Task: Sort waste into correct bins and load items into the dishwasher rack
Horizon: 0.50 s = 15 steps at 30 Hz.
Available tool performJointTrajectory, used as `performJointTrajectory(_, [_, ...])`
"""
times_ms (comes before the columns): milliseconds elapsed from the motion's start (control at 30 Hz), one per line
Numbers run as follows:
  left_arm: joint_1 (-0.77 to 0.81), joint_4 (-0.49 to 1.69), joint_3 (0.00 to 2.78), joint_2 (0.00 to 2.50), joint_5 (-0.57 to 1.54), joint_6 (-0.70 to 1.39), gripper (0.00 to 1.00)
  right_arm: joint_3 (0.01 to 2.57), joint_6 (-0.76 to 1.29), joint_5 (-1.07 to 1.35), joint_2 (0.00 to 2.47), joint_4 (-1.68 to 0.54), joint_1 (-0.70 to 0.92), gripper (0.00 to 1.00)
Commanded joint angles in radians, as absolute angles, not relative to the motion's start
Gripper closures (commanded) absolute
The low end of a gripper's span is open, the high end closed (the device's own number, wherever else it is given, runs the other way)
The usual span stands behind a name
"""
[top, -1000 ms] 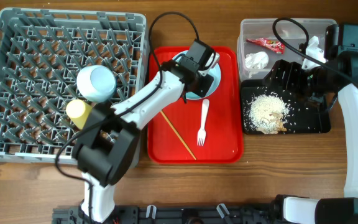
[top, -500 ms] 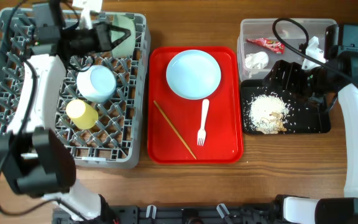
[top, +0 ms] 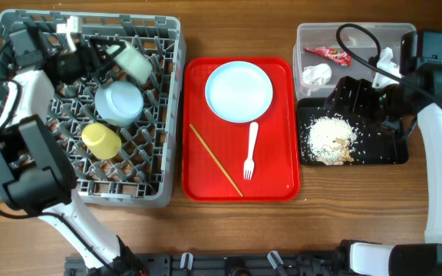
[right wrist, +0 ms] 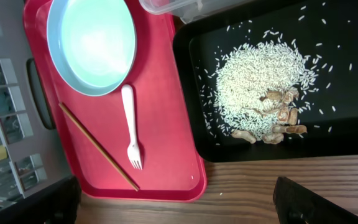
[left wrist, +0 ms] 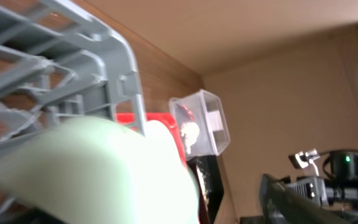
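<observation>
A pale-green bowl (top: 133, 61) leans tilted among the pegs at the back of the grey dishwasher rack (top: 21, 180). My left gripper (top: 92, 56) is right beside its left side. In the left wrist view the bowl (left wrist: 92, 168) fills the lower left and hides one finger. A second bowl (top: 119, 102) lies upside down in the rack beside the yellow cup (top: 100, 139). The plate (top: 239, 91), fork (top: 249, 149) and chopstick (top: 216, 161) lie on the red tray (top: 278, 180). My right gripper (right wrist: 179, 208) hangs open and empty over the black tray (top: 397, 153) of rice scraps (top: 328, 138).
The clear tub (top: 359, 34) at the back right holds the red wrapper (top: 327, 53) and the white napkin (top: 317, 74). The right arm and its cable (top: 436, 115) cross the right side of the table. Bare wood runs along the front edge.
The left arm swung from the red tray to the back of the rack carrying a bowl, then brought it down and left among the pegs. The right arm has not moved.
</observation>
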<state>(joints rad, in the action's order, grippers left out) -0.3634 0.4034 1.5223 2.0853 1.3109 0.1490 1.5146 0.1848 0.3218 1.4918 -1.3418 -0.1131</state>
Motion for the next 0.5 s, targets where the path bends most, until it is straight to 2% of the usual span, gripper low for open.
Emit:
performJointTrajectory(0, [-0.442,0.424,1.524,2.097,1.304,0.147,0.0,1.531,0.187,0.339,1.479,-1.345,-0.117,0.0])
performJointTrajectory(200, [-0.551,0.464,1.525,2.069,1.311,0.191,0.0,1.531,0.194,0.339,1.479,-1.347,-0.117,0.0])
performJointTrajectory(300, [-0.594,0.497,1.525,1.965,1.216,0.192,0.0,1.531,0.193,0.339,1.479,-1.347,-0.117,0.0])
performJointTrajectory(400, [-0.577,0.606,1.524,1.826,1.061,0.191,0.0,1.531,0.194,0.339,1.479,-1.347,-0.117,0.0])
performJointTrajectory(467, [-0.516,0.742,1.525,1.717,0.842,0.191,0.0,1.531,0.19,0.338,1.479,-1.344,-0.117,0.0])
